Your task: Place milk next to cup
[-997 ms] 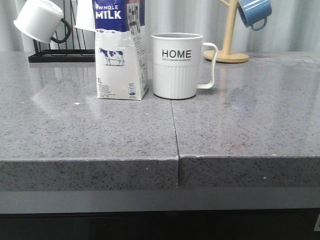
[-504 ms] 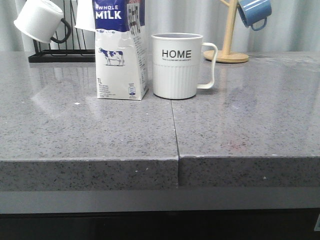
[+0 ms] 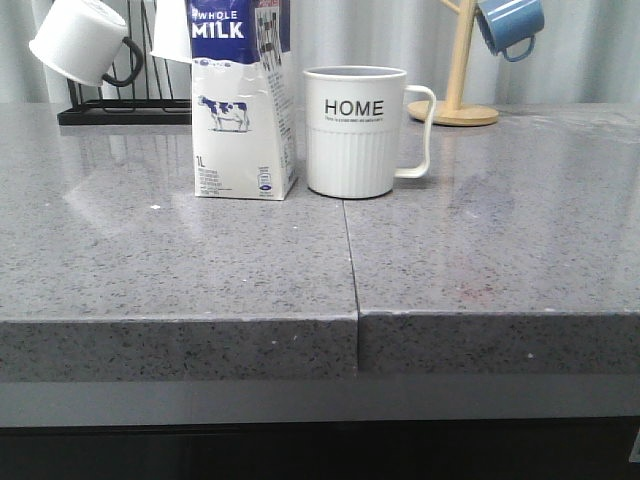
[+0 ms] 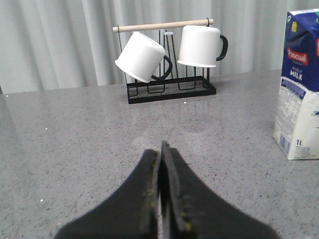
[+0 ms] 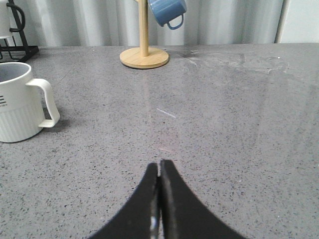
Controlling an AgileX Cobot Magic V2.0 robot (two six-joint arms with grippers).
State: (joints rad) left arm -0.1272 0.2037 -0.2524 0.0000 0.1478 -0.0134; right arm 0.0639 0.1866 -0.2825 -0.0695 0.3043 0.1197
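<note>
The milk [image 3: 240, 100], a tall white carton with a dark blue top and a cow picture, stands upright on the grey counter. The cup [image 3: 352, 130], a white "HOME" mug with a ribbed lower half, stands just right of it with a small gap, its handle to the right. The milk also shows in the left wrist view [image 4: 299, 84] and the cup in the right wrist view [image 5: 20, 102]. My left gripper [image 4: 161, 148] is shut and empty, well back from the milk. My right gripper [image 5: 159, 166] is shut and empty, apart from the cup. Neither gripper shows in the front view.
A black rack [image 3: 120, 110] with two white black-handled mugs [image 3: 80, 42] stands at the back left. A wooden stand [image 3: 460, 70] holding a blue mug [image 3: 510, 25] stands at the back right. A seam [image 3: 350, 260] runs down the counter's middle.
</note>
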